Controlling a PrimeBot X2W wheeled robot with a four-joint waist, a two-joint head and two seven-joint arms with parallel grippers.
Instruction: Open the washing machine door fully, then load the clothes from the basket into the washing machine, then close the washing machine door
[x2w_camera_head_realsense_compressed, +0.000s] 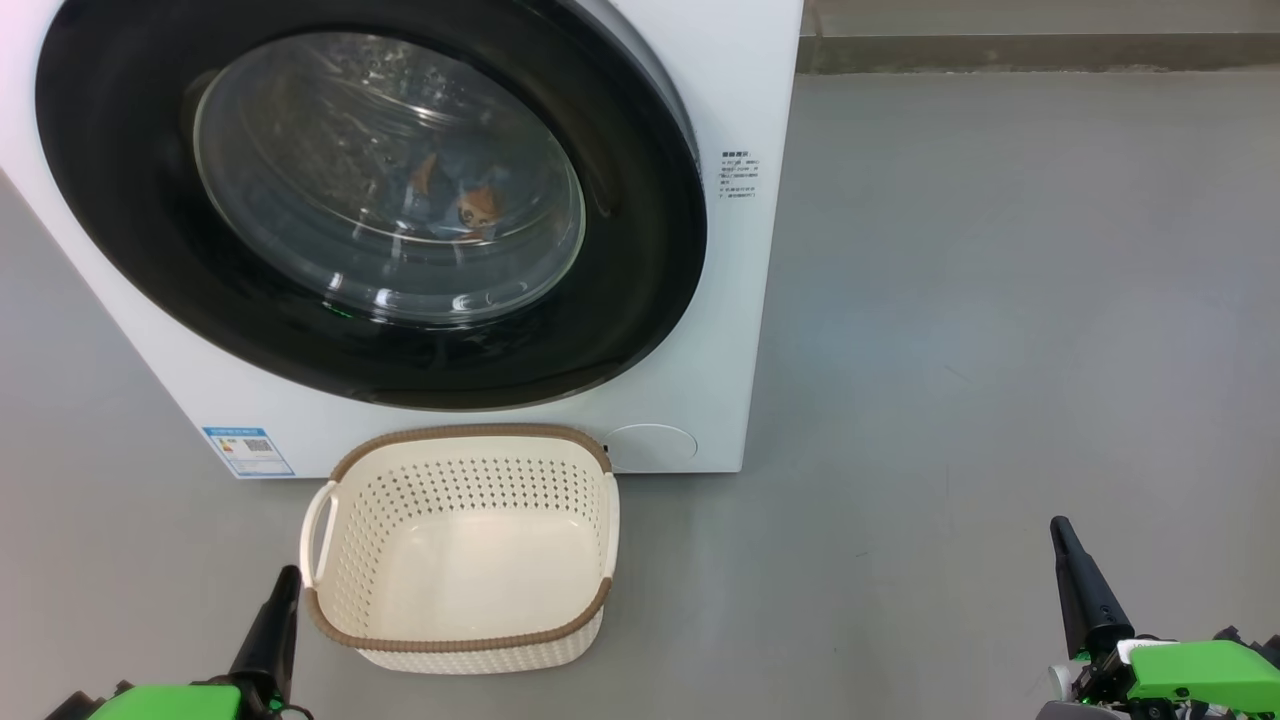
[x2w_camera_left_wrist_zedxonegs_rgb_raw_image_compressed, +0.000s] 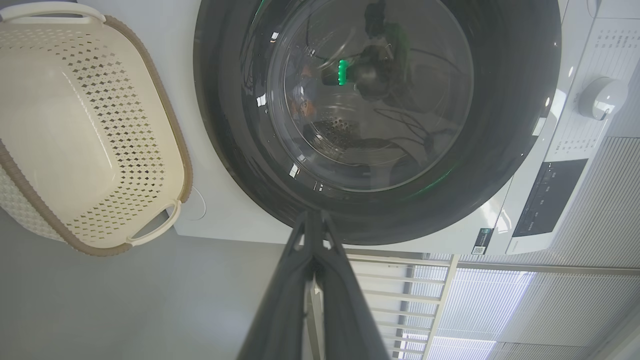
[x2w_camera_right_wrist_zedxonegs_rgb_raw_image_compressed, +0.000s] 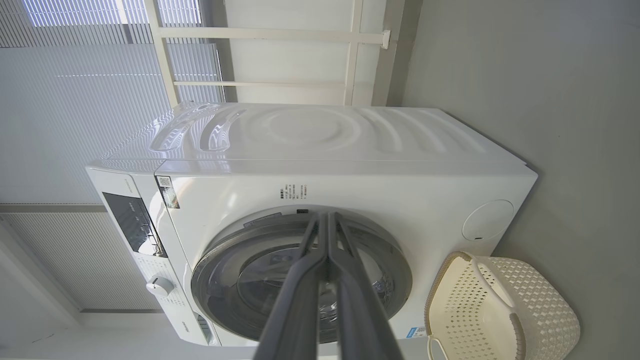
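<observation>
The washing machine (x2w_camera_head_realsense_compressed: 740, 300) stands ahead with its door (x2w_camera_head_realsense_compressed: 640, 270) shut flat against the front. Through the glass bowl I see the clothes (x2w_camera_head_realsense_compressed: 470, 205), blue fabric with an orange bear, lying inside the drum. The basket (x2w_camera_head_realsense_compressed: 460, 445) sits on the floor just in front of the machine, with nothing in it. My left gripper (x2w_camera_head_realsense_compressed: 288, 572) is shut at the lower left beside the basket's near left corner. My right gripper (x2w_camera_head_realsense_compressed: 1058, 524) is shut at the lower right, well away from the basket. The door (x2w_camera_left_wrist_zedxonegs_rgb_raw_image_compressed: 505, 125) and basket (x2w_camera_left_wrist_zedxonegs_rgb_raw_image_compressed: 165, 115) also show in the left wrist view, and the machine (x2w_camera_right_wrist_zedxonegs_rgb_raw_image_compressed: 350, 165) in the right wrist view.
Grey floor (x2w_camera_head_realsense_compressed: 1000, 350) spreads wide to the right of the machine. A low wall ledge (x2w_camera_head_realsense_compressed: 1040, 50) runs along the back. The machine's control panel with a knob (x2w_camera_left_wrist_zedxonegs_rgb_raw_image_compressed: 602, 97) is on its upper front. Window blinds (x2w_camera_right_wrist_zedxonegs_rgb_raw_image_compressed: 75, 100) stand behind the machine.
</observation>
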